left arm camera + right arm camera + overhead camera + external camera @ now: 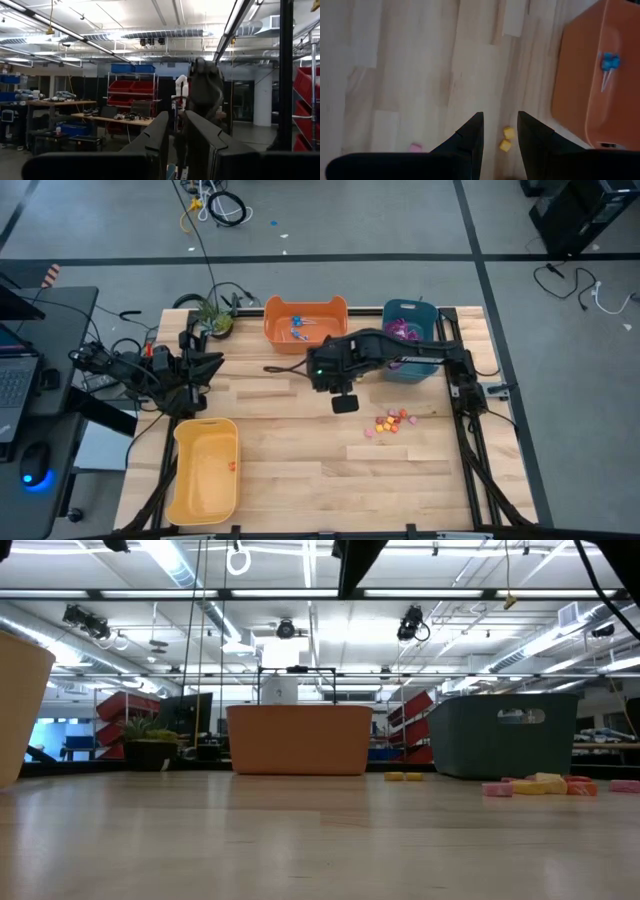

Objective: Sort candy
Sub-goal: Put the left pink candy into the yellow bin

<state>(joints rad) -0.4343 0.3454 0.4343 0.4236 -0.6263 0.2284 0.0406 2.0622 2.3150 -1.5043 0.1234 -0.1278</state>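
Observation:
The candy lies in several places. Blue lollipops (298,328) lie in the orange bin (305,308), and one shows there in the right wrist view (609,62). Purple packets (405,332) lie in the teal bin (425,370). Small pink, orange and yellow pieces (388,423) lie loose on the table right of centre. My right gripper (499,120) hangs open high above the table, near the orange bin, over two yellow pieces (506,138). My left gripper (178,132) rests folded at the table's left, pointing into the room, with a narrow gap between its fingers.
A yellow bin (205,505) stands at the near left with one small orange piece (232,466) inside. A potted plant (212,320) stands at the far left corner. A pink piece (416,146) lies apart on the wood. Bare tabletop (290,450) stretches across the near middle.

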